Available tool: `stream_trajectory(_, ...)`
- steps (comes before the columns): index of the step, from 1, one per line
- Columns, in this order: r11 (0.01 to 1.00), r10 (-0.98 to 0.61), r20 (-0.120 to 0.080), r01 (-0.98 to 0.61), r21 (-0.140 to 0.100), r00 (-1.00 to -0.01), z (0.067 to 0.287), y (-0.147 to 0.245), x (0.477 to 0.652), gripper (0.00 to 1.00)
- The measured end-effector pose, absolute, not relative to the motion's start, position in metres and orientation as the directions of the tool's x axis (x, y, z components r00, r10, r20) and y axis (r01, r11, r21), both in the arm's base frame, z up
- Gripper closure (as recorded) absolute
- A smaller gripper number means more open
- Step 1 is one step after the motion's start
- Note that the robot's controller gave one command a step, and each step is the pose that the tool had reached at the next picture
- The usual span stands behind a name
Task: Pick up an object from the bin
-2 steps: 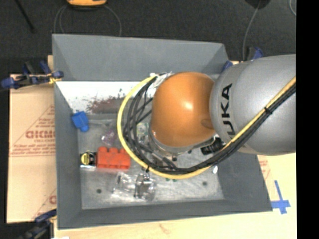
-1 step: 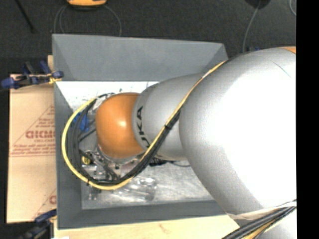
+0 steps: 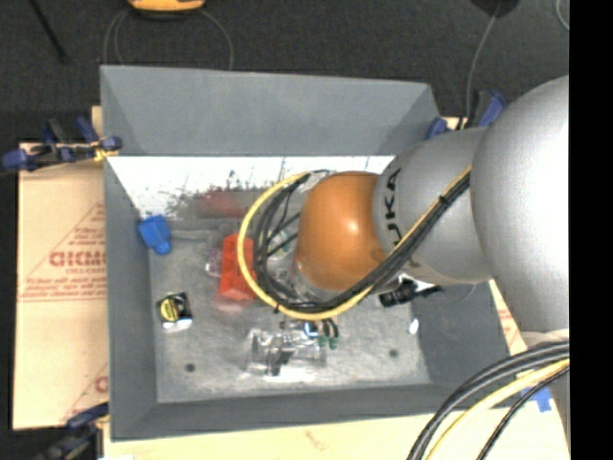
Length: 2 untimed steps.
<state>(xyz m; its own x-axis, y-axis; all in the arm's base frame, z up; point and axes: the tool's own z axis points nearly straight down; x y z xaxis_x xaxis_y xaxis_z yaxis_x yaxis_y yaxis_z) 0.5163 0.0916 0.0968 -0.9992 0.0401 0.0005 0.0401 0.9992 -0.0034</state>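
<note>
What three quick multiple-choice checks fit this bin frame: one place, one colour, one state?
1. Where in the bin does the blue thing lie? A. upper left of the floor B. lower right C. centre
2. What colour is the block left of the arm's orange cover? A. green B. orange-red C. white
3. How does the small yellow-and-black thing lie? A. on the blue thing B. on the rim C. alone on the floor
Key: 1 A, it sits by the left wall towards the back. 2 B, orange-red against the grey floor. 3 C, bare floor all round it.
</note>
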Motion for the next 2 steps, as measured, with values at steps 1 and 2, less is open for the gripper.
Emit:
stream_trajectory(1,0.995,0.097,0.001,0.097,0.010,-0.995,0.0784,0.0884,0.5216,0.00)
stream_trajectory(2,0.999,0.042,-0.004,0.042,0.006,-0.999,0.0785,0.0927,0.5231,0.00)
